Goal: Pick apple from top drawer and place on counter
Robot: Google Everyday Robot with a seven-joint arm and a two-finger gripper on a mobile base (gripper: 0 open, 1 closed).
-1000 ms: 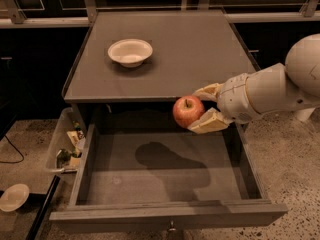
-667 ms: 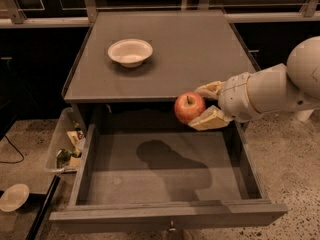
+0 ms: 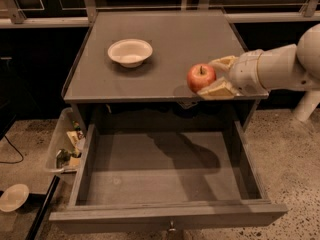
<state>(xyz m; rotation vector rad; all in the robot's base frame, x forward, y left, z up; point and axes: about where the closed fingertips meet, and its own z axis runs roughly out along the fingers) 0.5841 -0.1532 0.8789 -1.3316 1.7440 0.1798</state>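
Now | pincer grips apple | above counter front edge

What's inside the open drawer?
The drawer shows only its bare grey bottom and a shadow. The counter covers its back part. The gripper holds the apple at the counter's front edge.

Red apple with yellowish patches, stem up, clamped in the gripper, over the grey counter at its 5 o'clock, near the front edge, top drawer pulled open below at 6 o'clock

White bowl, bin w/ clutter, floor dish
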